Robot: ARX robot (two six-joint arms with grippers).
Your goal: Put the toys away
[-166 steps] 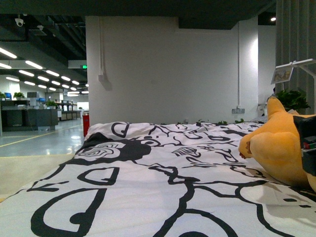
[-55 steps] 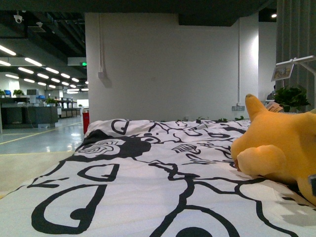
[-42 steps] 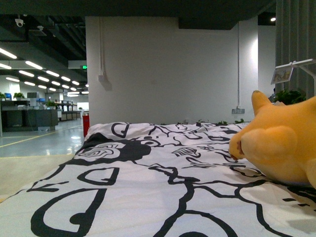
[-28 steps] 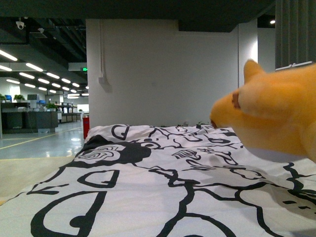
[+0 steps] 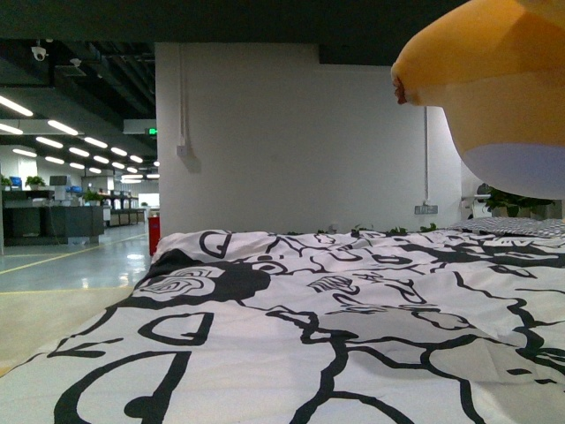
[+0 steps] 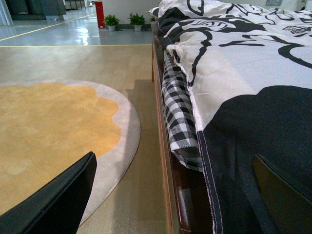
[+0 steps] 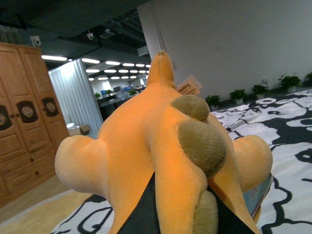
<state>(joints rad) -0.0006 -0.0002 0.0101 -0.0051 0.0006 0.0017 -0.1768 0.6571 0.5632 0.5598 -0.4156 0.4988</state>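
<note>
The orange-yellow plush animal [image 5: 494,79] hangs in the air at the top right of the front view, well above the black-and-white patterned bed cover [image 5: 291,327]. In the right wrist view the plush [image 7: 161,141] fills the frame, with a pointed tuft on top and a paper tag. My right gripper [image 7: 168,214] is shut on it; its black fingers show under the plush. My left gripper [image 6: 175,195] is open and empty, low beside the bed's wooden side rail [image 6: 165,161]. Neither gripper shows in the front view.
A round yellow rug with a grey border [image 6: 53,131] lies on the wooden floor beside the bed. A checked sheet [image 6: 178,107] hangs under the cover. A wooden wardrobe [image 7: 24,126] stands past the bed. A white wall [image 5: 291,132] is behind the bed.
The plush has risen from lying on the bed cover at the right to hanging high at the top right, clear of the cover.
</note>
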